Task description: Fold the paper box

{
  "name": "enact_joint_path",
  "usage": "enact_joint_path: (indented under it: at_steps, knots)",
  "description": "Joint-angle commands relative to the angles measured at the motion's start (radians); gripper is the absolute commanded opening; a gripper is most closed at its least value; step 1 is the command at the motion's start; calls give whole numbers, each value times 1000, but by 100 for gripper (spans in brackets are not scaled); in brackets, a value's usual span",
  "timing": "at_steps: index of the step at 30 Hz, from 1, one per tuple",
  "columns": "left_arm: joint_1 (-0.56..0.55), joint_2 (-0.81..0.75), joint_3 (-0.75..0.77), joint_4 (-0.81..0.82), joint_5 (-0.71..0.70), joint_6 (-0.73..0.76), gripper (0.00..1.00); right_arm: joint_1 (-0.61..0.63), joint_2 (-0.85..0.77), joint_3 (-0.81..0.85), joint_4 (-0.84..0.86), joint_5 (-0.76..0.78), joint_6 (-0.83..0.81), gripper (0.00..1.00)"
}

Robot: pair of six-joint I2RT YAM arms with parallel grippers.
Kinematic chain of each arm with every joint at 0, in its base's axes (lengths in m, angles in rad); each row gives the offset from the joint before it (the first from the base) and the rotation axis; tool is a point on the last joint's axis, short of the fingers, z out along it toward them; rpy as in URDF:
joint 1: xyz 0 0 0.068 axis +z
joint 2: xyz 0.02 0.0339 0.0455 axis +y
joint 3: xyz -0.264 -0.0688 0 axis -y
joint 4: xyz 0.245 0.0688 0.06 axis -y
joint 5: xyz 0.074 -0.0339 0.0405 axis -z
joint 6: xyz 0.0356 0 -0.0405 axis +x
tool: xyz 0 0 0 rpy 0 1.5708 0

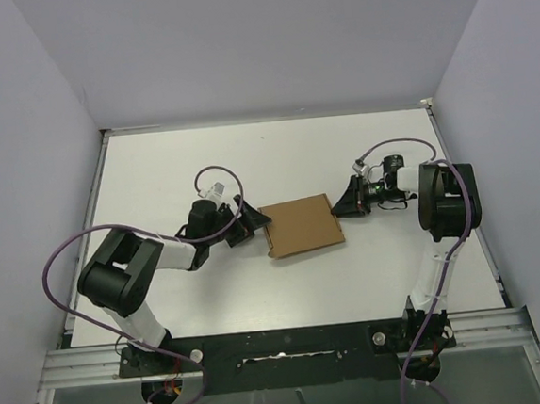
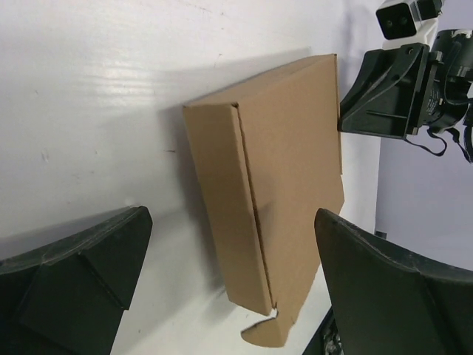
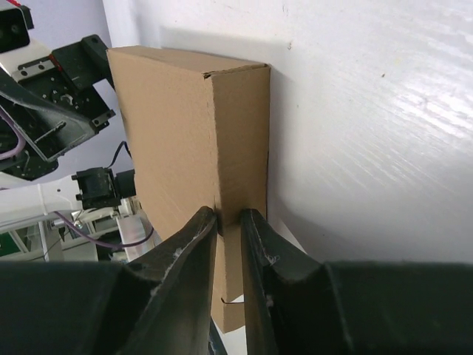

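The paper box [image 1: 300, 225] is plain brown cardboard, folded into a flat closed shape, and lies at the table's middle. In the left wrist view the box [image 2: 288, 170] shows a side wall and a rounded tab poking out at its near corner. My left gripper [image 1: 251, 221] is open just off the box's left edge, with its fingers [image 2: 96, 259] spread wide and holding nothing. My right gripper [image 1: 342, 203] is at the box's right edge. Its fingers [image 3: 194, 244] are closed on the cardboard side wall of the box [image 3: 177, 126].
The white table [image 1: 154, 174] is bounded by grey walls at the back and both sides. A metal rail [image 1: 283, 347] with the arm bases runs along the near edge. Purple cables loop from both arms.
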Motion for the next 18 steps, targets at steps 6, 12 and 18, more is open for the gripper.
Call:
enact_joint_path:
  at_steps: [6, 12, 18]
  knots:
    - [-62, 2, -28, 128, -66, -122, 90, -11, 26, -10, 41, 14, 17, 19]
    - [-94, 43, 1, 141, -93, -146, 87, -10, 40, -9, 40, 12, 18, 19]
    - [-104, 83, 1, 228, -83, -185, 71, -11, 54, -7, 38, 12, 21, 19]
